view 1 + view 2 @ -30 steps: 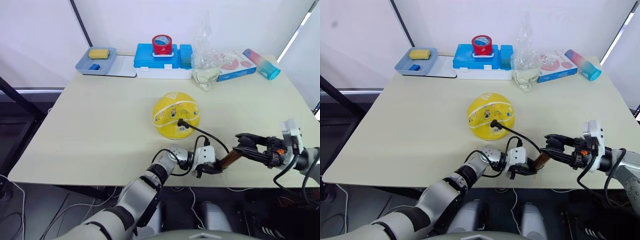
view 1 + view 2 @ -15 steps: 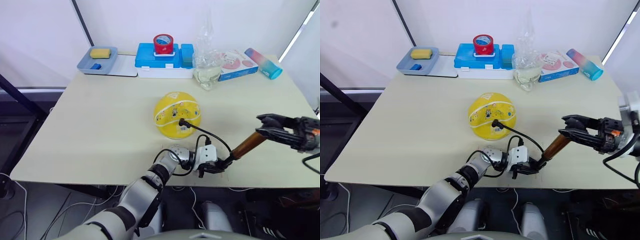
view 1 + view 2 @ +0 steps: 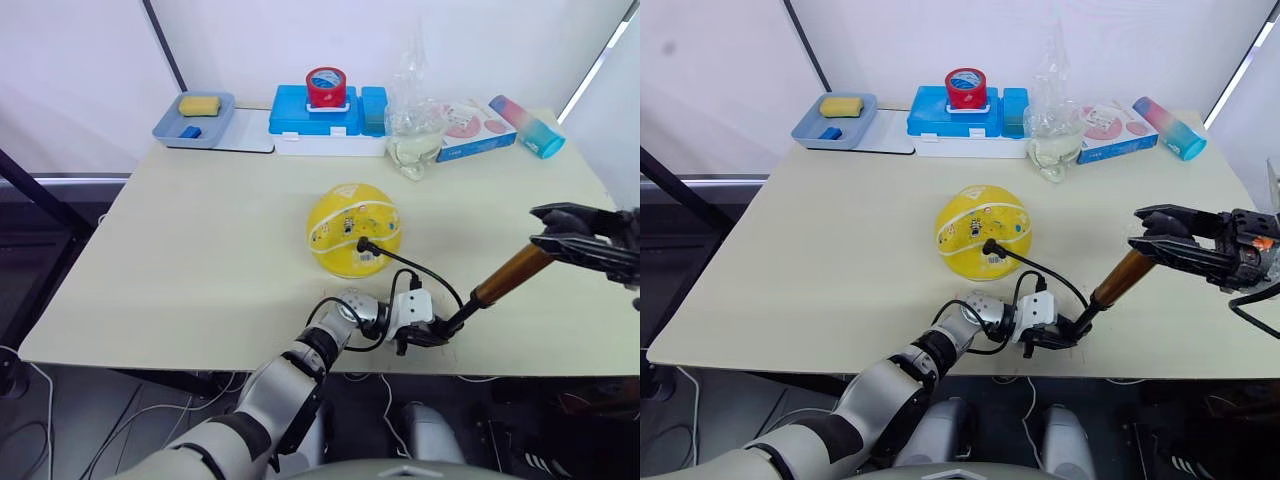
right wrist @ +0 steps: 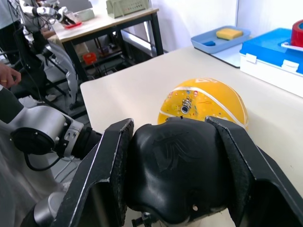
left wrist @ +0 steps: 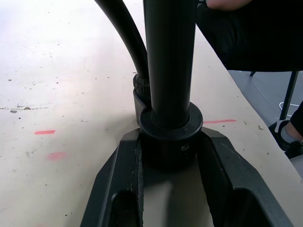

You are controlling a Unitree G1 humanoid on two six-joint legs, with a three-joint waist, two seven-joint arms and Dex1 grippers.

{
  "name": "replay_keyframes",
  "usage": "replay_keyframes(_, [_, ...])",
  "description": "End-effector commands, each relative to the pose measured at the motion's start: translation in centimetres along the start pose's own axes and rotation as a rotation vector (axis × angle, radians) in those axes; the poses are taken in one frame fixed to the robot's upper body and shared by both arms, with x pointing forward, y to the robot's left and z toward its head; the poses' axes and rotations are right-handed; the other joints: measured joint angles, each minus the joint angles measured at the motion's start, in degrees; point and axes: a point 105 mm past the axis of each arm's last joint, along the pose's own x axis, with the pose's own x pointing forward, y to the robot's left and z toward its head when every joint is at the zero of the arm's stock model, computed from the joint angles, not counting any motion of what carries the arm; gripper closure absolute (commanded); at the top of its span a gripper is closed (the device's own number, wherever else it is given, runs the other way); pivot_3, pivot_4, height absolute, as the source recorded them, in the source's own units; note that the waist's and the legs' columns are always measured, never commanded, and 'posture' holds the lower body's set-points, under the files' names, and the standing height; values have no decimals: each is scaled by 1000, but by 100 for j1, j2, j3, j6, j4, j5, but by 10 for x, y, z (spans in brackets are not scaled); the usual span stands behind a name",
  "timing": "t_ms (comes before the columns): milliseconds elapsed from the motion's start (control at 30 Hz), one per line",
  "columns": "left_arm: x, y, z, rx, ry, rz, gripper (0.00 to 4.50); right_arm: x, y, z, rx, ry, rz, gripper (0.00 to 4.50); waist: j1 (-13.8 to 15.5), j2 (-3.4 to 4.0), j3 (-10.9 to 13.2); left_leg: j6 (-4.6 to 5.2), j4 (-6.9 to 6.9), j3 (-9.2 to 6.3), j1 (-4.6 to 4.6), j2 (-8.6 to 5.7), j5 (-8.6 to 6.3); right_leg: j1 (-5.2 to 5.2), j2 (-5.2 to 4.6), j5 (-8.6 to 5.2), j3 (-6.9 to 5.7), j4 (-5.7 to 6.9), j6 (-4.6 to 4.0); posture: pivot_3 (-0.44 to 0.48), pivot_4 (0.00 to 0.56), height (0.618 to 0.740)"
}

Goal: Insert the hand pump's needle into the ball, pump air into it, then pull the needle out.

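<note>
Pumping is under way: the left gripper [image 3: 432, 333] is clamping the hand pump [image 3: 497, 283] by its base at the table's [image 3: 200, 250] near edge, the right gripper [image 3: 1165, 232] is gripping its handle drawn out, the needle [image 3: 362, 243] is sitting in the ball [image 3: 352, 229] mid-table, and pushing in comes next, I judge.

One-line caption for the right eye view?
Left gripper steadies the hand pump; right gripper holds its handle; hose reaches the ball.

Bright, even daylight fills the room; the desk [image 3: 200, 230] shows soft, faint shadows and no glare. Head views are sharp, wrist close-ups blur nearest the lens.
</note>
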Motion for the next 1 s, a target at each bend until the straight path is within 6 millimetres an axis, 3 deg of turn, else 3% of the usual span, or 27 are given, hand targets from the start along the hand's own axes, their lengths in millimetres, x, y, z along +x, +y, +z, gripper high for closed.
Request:
replay_keyframes(33, [-1, -14, -21, -45, 70, -48, 3358, 6, 2, -24, 35, 39, -14, 2578, -2, -1, -1, 0, 0, 0, 1, 0, 0, 1, 0, 0, 0, 0, 0, 0, 150, 739])
replay_keyframes(167, [-1, -14, -20, -35, 69, -49, 3359, 14, 7, -60, 99, 89, 5, 2578, -4, 0, -2, 0, 0, 0, 4, 2, 0, 1, 2, -1, 0, 2, 1, 0, 150, 739])
replay_keyframes(367, [-1, -12, -20, -23, 72, -34, 3359, 23, 10, -97, 97, 144, 0, 2578, -4, 1, -3, 0, 0, 0, 5, 2, 0, 1, 4, -1, 0, 3, 1, 0, 150, 739])
replay_keyframes(500, [-1, -11, -20, -19, 62, -11, 3359, 28, 6, -106, 42, 124, -17, 2578, -4, 1, -3, 0, 0, 0, 5, 2, 0, 1, 4, -1, 0, 3, 2, 0, 150, 739])
replay_keyframes(1000, [0, -12, -20, 23, 68, -15, 3359, 4, 4, -8, -106, -17, 15, 2578, -1, 8, -3, 0, 2, 2, 10, 2, 0, 5, 1, 0, 1, 4, 2, 0, 150, 739])
